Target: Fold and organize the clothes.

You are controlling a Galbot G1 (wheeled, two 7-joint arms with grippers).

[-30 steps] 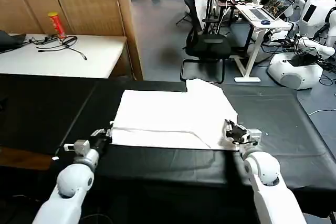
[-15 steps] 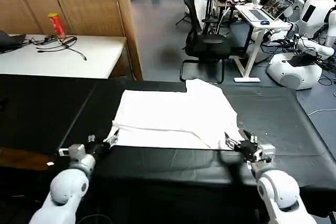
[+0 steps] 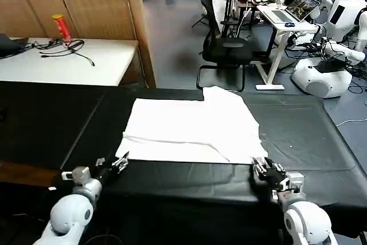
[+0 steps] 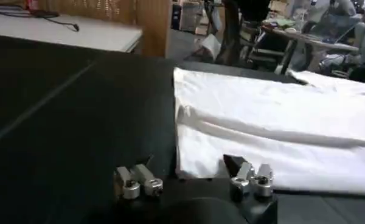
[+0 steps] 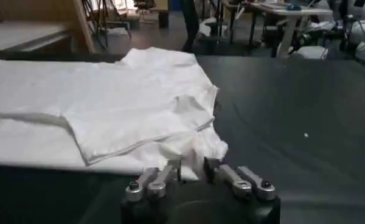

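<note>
White cotton T-shirt [image 3: 192, 130] lying flat at 12 o'clock of both grippers; left gripper [image 3: 117, 163] and right gripper [image 3: 265, 170] gaping empty, just off hem.

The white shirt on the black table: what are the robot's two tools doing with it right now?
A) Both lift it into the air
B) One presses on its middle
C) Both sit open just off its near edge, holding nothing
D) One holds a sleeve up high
C: the shirt lies flat while the left tool and right tool sit open beside its near corners.
</note>
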